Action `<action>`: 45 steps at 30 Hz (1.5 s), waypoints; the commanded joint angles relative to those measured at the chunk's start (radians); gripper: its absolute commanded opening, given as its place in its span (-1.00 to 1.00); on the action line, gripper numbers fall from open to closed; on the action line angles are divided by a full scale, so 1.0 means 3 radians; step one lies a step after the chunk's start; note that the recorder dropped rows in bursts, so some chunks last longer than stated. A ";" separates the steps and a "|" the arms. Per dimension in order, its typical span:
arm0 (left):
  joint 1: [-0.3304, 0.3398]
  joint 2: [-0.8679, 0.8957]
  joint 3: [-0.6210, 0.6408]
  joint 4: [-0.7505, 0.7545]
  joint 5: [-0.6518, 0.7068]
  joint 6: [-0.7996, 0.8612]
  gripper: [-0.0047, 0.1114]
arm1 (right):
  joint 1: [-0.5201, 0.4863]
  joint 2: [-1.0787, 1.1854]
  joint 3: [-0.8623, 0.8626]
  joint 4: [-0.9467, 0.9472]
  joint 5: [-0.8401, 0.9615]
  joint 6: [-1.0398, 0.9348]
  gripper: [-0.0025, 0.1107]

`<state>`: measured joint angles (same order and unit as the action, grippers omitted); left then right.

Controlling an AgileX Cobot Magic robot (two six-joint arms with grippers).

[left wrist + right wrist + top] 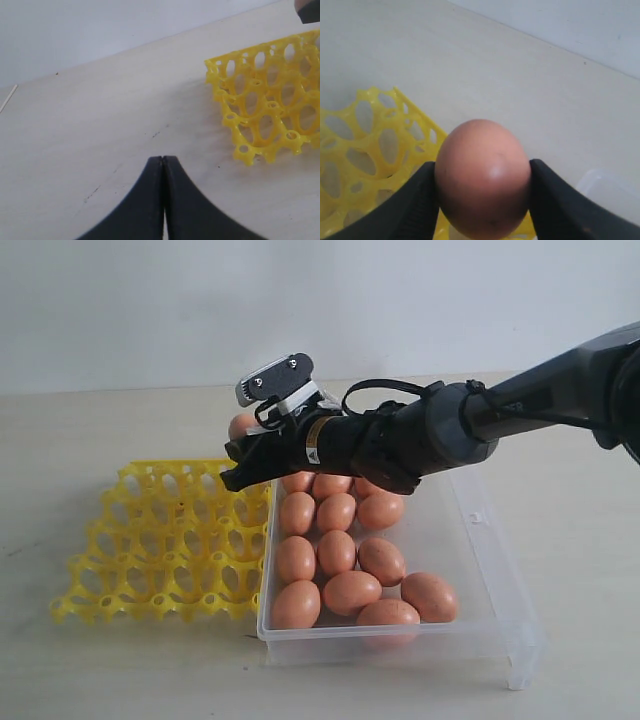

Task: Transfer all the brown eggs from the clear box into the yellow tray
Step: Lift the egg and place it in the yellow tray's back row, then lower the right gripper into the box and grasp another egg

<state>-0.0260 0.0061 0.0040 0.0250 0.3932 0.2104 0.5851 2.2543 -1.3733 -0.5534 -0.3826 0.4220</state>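
Note:
My right gripper reaches across the middle and hangs above the seam between the yellow tray and the clear box. It is shut on one brown egg, which fills the right wrist view between the black fingers. Under that egg I see the yellow tray's corner and a corner of the box. Several more brown eggs lie in the left half of the box. No egg shows in the tray's cups. The left gripper is shut and empty over bare table, near a corner of the yellow tray.
The pale wooden table runs around tray and box, with a white wall behind. The right arm's dark body spans the back of the box. The left arm does not show in the exterior view.

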 commanded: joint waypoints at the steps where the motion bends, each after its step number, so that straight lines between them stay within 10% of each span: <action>1: -0.0020 -0.0020 -0.0013 0.0000 -0.0015 -0.0026 -0.92 | -0.0012 -0.0012 -0.0025 0.0007 -0.0028 -0.0020 -0.10; 13: -0.0020 -0.0020 -0.0013 0.0000 -0.0015 -0.0015 -0.92 | -0.0012 -0.0178 -0.0025 0.0007 0.0160 0.0024 0.19; 18: -0.0020 -0.0020 -0.0013 0.0000 -0.0015 -0.0024 -0.92 | 0.0027 -0.0796 -0.0025 -0.0012 0.1242 0.0210 0.19; 28: -0.0020 -0.0020 -0.0013 0.0000 -0.0015 -0.0018 -0.92 | 0.0022 -0.1338 -0.0025 0.0259 0.4018 -0.3428 0.14; 45: -0.0020 -0.0020 -0.0013 0.0000 -0.0015 -0.0018 -0.92 | -0.0013 -0.0850 -0.0025 0.1137 0.3931 -0.4757 0.10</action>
<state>-0.0260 0.0061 0.0040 0.0250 0.3932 0.2104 0.5861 1.9828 -1.3808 -0.2370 0.8226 -0.9817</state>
